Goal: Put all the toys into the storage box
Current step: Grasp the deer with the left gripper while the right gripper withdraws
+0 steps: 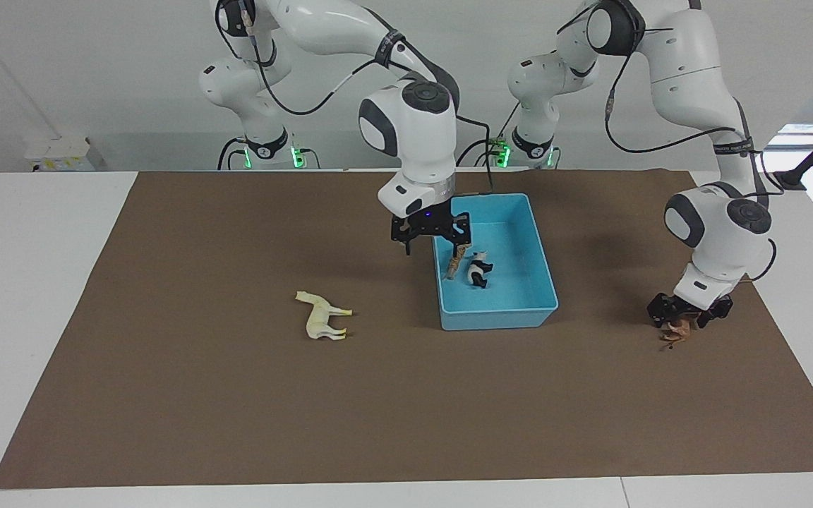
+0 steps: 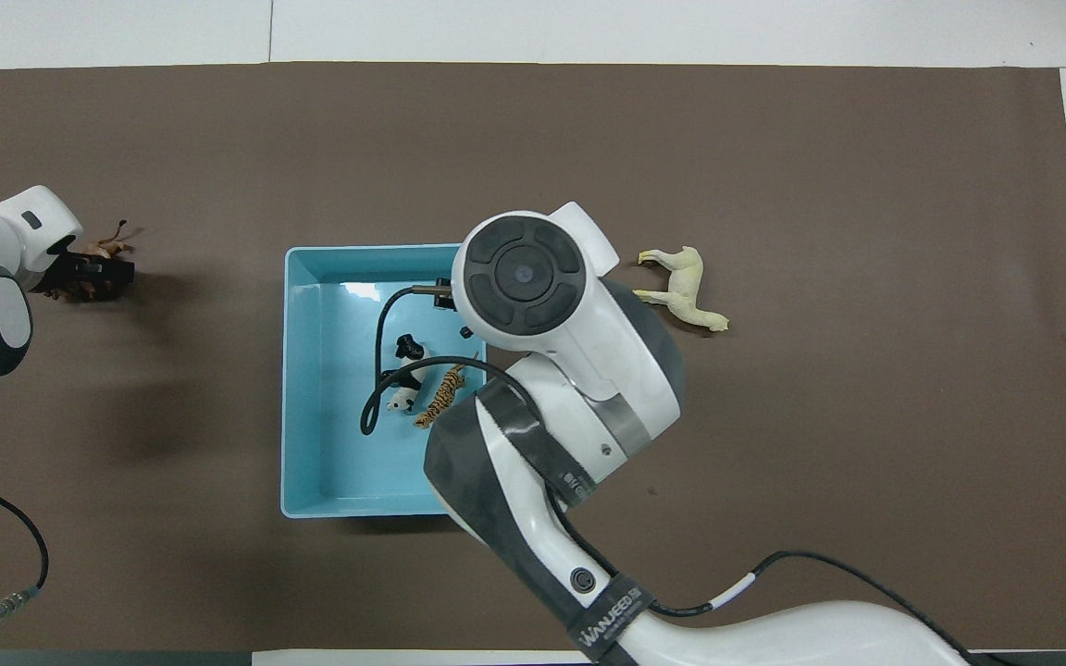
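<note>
Storage box: a light blue plastic bin (image 1: 497, 310) with low walls sits on the brown mat, toward the left arm's end of the bench.
Panda: the black-and-white panda figurine (image 1: 478, 270) lies inside the bin.
Tiger: the orange striped tiger (image 2: 441, 395) lies inside the bin, close beside the panda, by the wall on the right arm's side.
Horse: the cream-white horse (image 1: 322, 317) lies on its side on the mat; seen from the bin in the overhead view it is at about three o'clock, well apart.
Brown animal: the shaggy brown figurine (image 1: 676, 334) is on the mat at about nine o'clock from the bin in that view, outside it.
Right pincer: the right pincer (image 1: 431, 243) hangs over the bin's wall, released and holding nothing; probably free to go for the horse.
Left pincer: the left pincer (image 1: 689, 315) is low over the brown animal, fingers spread around it, likely about to grasp.
Surface: a brown mat (image 1: 237, 423) covers a white bench (image 1: 25, 282).
Room: plain pale wall.
</note>
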`<state>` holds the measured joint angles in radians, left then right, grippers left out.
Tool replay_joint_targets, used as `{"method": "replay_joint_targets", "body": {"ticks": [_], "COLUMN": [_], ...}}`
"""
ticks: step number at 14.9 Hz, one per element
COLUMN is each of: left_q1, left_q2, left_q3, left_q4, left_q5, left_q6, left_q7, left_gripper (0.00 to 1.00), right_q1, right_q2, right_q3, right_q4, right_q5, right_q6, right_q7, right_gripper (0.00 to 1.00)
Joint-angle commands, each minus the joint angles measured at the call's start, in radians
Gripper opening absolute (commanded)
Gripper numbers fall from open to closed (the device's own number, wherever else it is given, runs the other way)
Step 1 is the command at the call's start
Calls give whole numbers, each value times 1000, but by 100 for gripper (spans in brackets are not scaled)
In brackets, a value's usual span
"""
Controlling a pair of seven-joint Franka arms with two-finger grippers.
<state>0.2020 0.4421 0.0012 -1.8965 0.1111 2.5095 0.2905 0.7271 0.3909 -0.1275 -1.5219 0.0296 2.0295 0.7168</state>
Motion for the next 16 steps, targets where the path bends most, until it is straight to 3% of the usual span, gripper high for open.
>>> {"method": "replay_joint_targets", "body": {"ticks": [1,3,5,6,12,16], "left_q1": [-9,-9,-25,-39,-110,-188], "left_q2": [-3,-3,0,3,17,-57], "left_q3": [8,8,8,8,8,-4], "left_q4": [-21,-18,25,57,193,364], "left_q5": [15,15,13,13,12,-40], "left_q6": [15,-3,-62,-111,-303,-688], "left_q7": [-7,-51,-105,-134,-296,-509], "left_gripper": [70,29,5,0,0,0], "right_q1": [-121,-204,-238,-251,-307,-311], "right_q2": [-30,-33,-32,-27,-6,16], "right_q3": [6,8,8,8,6,8], "right_q4": [-98,-158,-196,-211,-314,-333], "right_q5": [-16,-16,-16,-16,-17,-17], "right_q6": [55,131,169,188,322,330], "right_q7": [-207,-285,-327,-330,-441,-467], "right_gripper": [100,100,100,100,100,100]}}
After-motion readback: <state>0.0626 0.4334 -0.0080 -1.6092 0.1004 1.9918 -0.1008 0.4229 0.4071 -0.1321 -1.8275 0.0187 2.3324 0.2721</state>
